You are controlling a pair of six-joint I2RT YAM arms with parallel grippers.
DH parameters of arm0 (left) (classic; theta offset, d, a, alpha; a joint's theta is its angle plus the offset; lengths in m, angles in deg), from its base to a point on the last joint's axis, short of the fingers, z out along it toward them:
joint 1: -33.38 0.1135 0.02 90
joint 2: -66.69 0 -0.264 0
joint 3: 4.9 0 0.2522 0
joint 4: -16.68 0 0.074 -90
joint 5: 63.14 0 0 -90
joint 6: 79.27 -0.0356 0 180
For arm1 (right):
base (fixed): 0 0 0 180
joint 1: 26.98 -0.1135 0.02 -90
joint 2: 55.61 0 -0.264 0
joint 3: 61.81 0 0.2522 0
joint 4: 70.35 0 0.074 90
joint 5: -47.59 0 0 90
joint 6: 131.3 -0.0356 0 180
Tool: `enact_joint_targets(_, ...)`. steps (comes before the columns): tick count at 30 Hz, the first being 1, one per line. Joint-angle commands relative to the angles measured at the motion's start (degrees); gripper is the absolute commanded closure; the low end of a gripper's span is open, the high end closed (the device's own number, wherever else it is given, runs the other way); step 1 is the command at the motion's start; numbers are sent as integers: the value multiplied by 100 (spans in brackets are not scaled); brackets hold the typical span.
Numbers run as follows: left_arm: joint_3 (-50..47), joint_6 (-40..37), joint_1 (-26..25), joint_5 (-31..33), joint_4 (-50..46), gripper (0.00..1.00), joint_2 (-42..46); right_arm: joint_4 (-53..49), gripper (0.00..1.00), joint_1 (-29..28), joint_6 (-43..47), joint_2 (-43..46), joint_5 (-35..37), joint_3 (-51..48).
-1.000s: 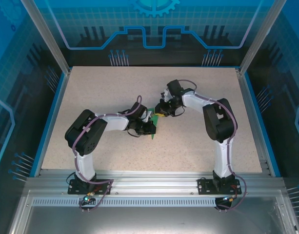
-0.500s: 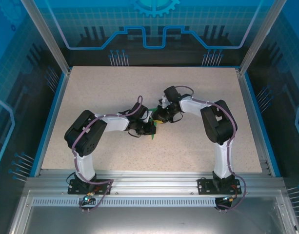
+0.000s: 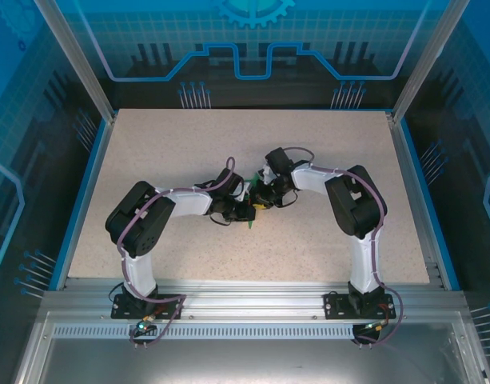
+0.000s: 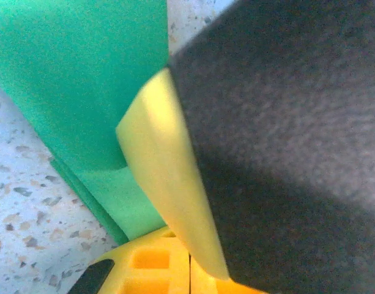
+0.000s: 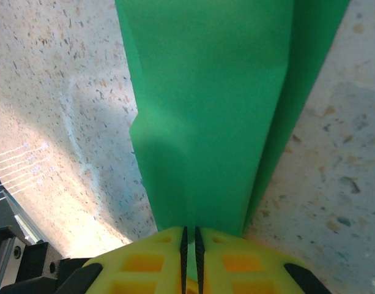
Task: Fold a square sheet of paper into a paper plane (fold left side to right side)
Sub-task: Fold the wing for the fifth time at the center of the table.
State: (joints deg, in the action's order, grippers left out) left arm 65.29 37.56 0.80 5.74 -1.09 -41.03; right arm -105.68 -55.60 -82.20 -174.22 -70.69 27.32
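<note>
The sheet of paper (image 5: 205,110) is plain bright green, a shade darker where one layer lies under another. The bench (image 3: 229,144) is pale beige, speckled all over with small dark and brownish flecks, and edged in blue. The right tool (image 5: 189,254) is yellow with thin black pads at its seam. The left tool (image 4: 175,269) is the same yellow. Beside it in the left wrist view is a grainy dark grey surface with a pale yellow edge. Both arms (image 3: 189,200) are white with black joints and purplish cables. The enclosure panels (image 3: 37,120) are blue, printed with lighter blue lines and a grid.
</note>
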Motion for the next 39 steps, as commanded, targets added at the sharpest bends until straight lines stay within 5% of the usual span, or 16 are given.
enact_joint_targets(1, -261, -151, -56, 568, -878, 93, -177, -190, 85, -114, 218, -89, 320, 139)
enact_joint_targets(17, -411, -184, -143, 724, -935, 95, -258, -457, 85, 262, 875, -582, 1000, 969)
enact_joint_targets(39, -536, -160, -216, 741, -866, 95, -241, -969, 85, 739, 1199, -1408, 990, 2300)
